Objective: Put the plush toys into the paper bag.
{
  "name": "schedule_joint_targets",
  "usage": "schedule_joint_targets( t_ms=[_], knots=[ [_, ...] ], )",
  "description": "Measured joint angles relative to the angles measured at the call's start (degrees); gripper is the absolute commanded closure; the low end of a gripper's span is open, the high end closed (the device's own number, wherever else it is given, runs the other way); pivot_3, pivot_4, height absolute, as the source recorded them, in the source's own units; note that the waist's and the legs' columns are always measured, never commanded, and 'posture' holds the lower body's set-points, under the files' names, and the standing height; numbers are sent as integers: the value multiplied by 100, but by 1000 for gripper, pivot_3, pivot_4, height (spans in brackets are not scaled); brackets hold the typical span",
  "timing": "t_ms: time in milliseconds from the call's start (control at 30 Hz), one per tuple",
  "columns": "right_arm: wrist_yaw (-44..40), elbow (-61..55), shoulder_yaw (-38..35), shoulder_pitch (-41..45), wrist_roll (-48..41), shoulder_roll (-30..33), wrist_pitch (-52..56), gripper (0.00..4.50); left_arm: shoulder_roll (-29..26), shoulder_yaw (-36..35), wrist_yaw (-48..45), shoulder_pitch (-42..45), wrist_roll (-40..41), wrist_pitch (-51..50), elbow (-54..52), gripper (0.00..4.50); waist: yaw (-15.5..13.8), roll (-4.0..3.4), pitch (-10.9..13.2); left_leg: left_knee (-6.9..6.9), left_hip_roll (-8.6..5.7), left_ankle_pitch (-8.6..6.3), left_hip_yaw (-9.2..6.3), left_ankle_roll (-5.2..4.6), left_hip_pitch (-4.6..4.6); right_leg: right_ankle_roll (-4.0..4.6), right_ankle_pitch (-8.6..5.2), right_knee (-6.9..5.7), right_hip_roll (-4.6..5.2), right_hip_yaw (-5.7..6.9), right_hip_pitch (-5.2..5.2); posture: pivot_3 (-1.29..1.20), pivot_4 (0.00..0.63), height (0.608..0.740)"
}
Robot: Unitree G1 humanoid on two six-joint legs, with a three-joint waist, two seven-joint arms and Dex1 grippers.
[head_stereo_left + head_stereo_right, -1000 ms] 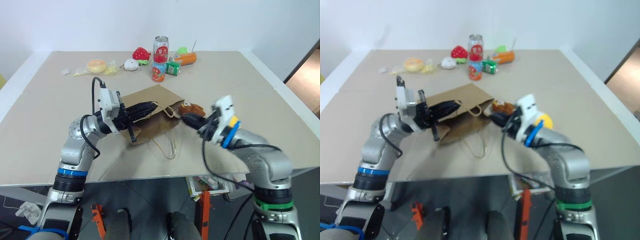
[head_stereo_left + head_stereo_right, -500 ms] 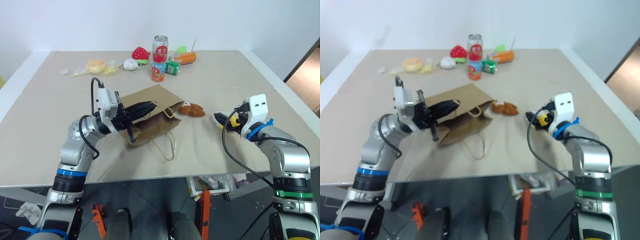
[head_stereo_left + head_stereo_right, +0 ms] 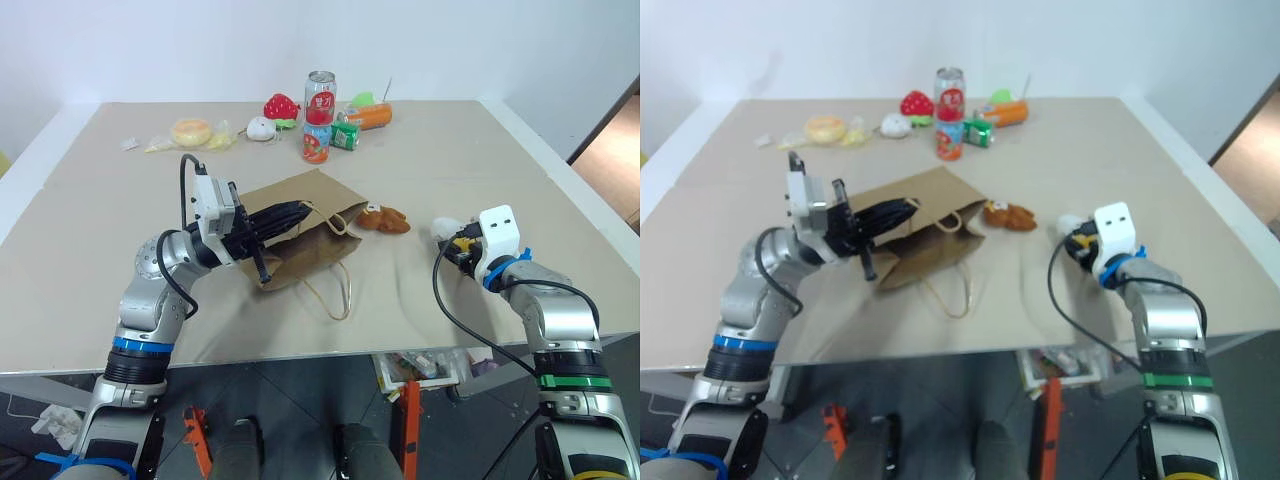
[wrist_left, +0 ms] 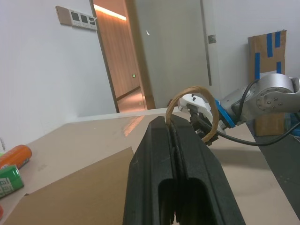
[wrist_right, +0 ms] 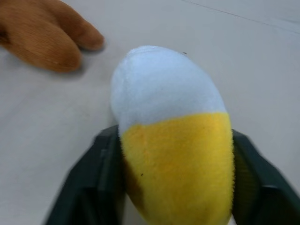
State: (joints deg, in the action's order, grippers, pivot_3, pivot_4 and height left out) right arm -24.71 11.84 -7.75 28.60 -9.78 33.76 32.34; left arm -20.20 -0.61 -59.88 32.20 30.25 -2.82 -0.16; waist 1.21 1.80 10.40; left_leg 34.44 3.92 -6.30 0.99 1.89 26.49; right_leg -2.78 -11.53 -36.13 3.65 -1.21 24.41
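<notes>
White walls back a wide beige table (image 3: 480,160). At its far edge stands a red-labelled can (image 3: 321,97) with white script too small to read, a second can (image 3: 317,144) beneath it, a green carton (image 3: 347,136) and an orange tube (image 3: 371,117) alongside; no lettering legible on any of them. The strawberry (image 3: 282,106), a small white toy (image 3: 262,129) and a bagged bun (image 3: 192,131) sit to the left.

Big change from a second ago: the right gripper (image 3: 455,246) has let go of the bear (image 3: 384,218), swung out to the right, and now its jaws pinch the egg (image 5: 173,136) by its yellow half, white end poking forward. Bear, brown and fuzzy, lies on the table just beside the bag (image 3: 300,225), not inside. The bag is plain brown kraft, lying flat. The left gripper (image 3: 300,213) hasn't budged, jaws pressed together on one twisted handle (image 4: 191,112); the other handle (image 3: 336,293) trails toward the near edge.
</notes>
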Motion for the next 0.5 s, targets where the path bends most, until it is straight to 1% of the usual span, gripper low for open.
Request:
schedule_joint_targets(
  t_ms=[33, 67, 100, 167, 233, 267, 333, 367, 400, 433, 500],
  knots=[
    [-38, -26, 1, -1, -14, -4, -4, 3555, 0, 0, 4, 0, 0, 0, 0, 4500, -2, 0, 0, 0, 0, 0, 0, 0, 0, 0, 0, 0, 0, 0, 0, 0, 150, 740],
    [-40, -29, 1, -1, -16, -4, -4, 3701, 0, 0, 4, 0, 0, 0, 0, 4500, -2, 0, 0, 0, 0, 0, 0, 0, 0, 0, 0, 0, 0, 0, 0, 0, 150, 740],
    [-108, -109, -4, -1, -102, -9, -5, 4051, 0, 0, 30, 0, 0, 0, 0, 4500, -2, 0, 0, 0, 0, 0, 0, 0, 0, 0, 0, 0, 0, -1, 0, 0, 150, 740],
    [-146, -198, -11, -2, -170, -24, -4, 4373, 1, 1, 44, 2, 1, -1, 0, 4500, -2, 0, 0, -1, 0, 0, -1, 0, 0, 0, 0, 0, -1, 0, 1, 0, 150, 740],
    [-179, -297, -87, -3, -286, -49, 45, 4373, 2, 1, 46, 3, 1, -1, 0, 4500, -2, -1, 1, -1, 0, 0, 0, 0, 0, 0, 0, 0, 0, -1, 0, 0, 150, 740],
    [-408, -673, -232, -49, -639, -91, 270, 4373, 5, 3, 47, 9, 1, -3, 0, 4500, -3, -2, 1, -1, 0, 0, 0, 0, 1, -1, 0, 0, 0, -2, 1, 0, 150, 740],
    [-819, -1310, -265, -240, -1098, -72, 498, 4373, 11, 6, 51, 26, 6, -15, 2, 4500, -3, -2, 1, -3, 1, 0, -4, 0, 0, -3, -2, 0, -5, -1, 0, 0, 150, 740],
    [-1385, -2125, -131, -626, -1550, 105, 685, 4373, 16, 13, 49, 44, 14, -45, 2, 4500, -4, -2, 1, -4, 1, 0, -6, 0, 1, -5, -3, 0, -6, -1, -1, 0, 150, 740],
    [-1463, -2222, -104, -687, -1603, 146, 706, 4373, 16, 14, 45, 44, 17, -52, 1, 4500, -5, -2, 1, -4, 1, -1, -8, 0, 1, -5, -5, 0, -6, -1, -1, 0, 150, 740],
    [-1748, -2627, 13, -907, -1800, 277, 789, 4373, -5, 6, 44, 39, 23, -99, 6, 4500, -12, -2, 1, -4, 1, -1, -8, 0, 1, -6, -7, -1, -5, -1, -3, 0, 150, 740],
    [-1987, -3108, 275, -975, -1991, 307, 941, 4373, -12, 10, 43, 40, 28, -157, 9, 4500, -2, -2, 2, 2, 1, -3, -5, 2, 0, -1, -3, 0, -3, -3, -3, 0, 150, 740]
  ],
)
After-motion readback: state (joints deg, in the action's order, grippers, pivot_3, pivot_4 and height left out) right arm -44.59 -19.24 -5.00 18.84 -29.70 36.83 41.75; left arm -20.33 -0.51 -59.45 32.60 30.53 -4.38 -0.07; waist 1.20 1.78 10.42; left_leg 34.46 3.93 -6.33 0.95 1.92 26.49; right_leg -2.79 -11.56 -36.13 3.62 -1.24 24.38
